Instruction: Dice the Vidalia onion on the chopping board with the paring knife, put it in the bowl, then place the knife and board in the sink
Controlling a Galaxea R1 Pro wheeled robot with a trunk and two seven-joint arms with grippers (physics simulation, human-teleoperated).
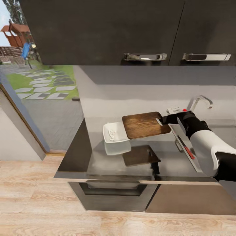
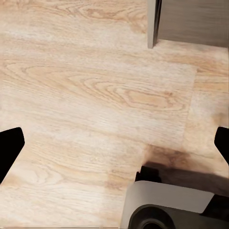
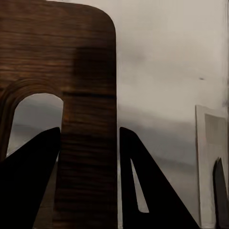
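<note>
At centre-right of the head view, our right fingers [image 1: 163, 121] are clamped on the slotted end of the dark-brown rectangular wooden chopping board [image 1: 144, 124], held above the grey glossy surface [image 1: 98, 157], probably for carrying to the steel sink [image 1: 183, 144]; our left fingers [image 2: 12, 148] hang open and empty over the floor.

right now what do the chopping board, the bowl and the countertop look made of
The chopping board, held in the right gripper, looks like dark-brown wood: grain streaks run across it. The bowl looks like white glazed ceramic, smooth and uniform, though plastic is possible. The countertop looks like polished grey stone or laminate: it mirrors the board and bowl.
</note>
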